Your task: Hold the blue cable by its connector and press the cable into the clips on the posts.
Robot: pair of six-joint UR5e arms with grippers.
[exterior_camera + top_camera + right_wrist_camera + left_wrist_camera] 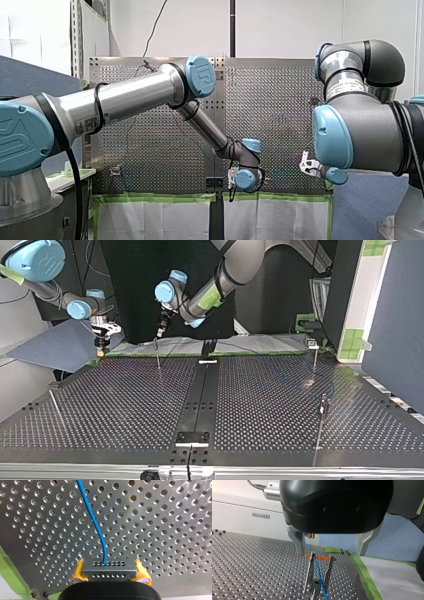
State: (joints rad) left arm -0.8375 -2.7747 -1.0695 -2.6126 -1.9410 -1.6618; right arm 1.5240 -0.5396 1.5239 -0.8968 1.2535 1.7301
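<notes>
The blue cable (93,520) leaves a dark grey connector (109,569), and my right gripper (110,576) is shut on that connector with its yellow pads (78,573). In the top view my right gripper (102,346) hangs over the table's far left edge. My left gripper (330,553), black with metal fingers (299,545), stands open just above a post with a forked clip (319,576). The blue cable (319,575) runs down through that fork, close to one finger. My left gripper (160,331) hovers over the same thin post (158,356) in the top view.
More thin posts (322,407) stand at the top view's right, and one (56,407) leans at its left. A black rail (200,390) runs down the middle of the perforated table (125,405). Green tape (362,572) marks the table edge beside the clip.
</notes>
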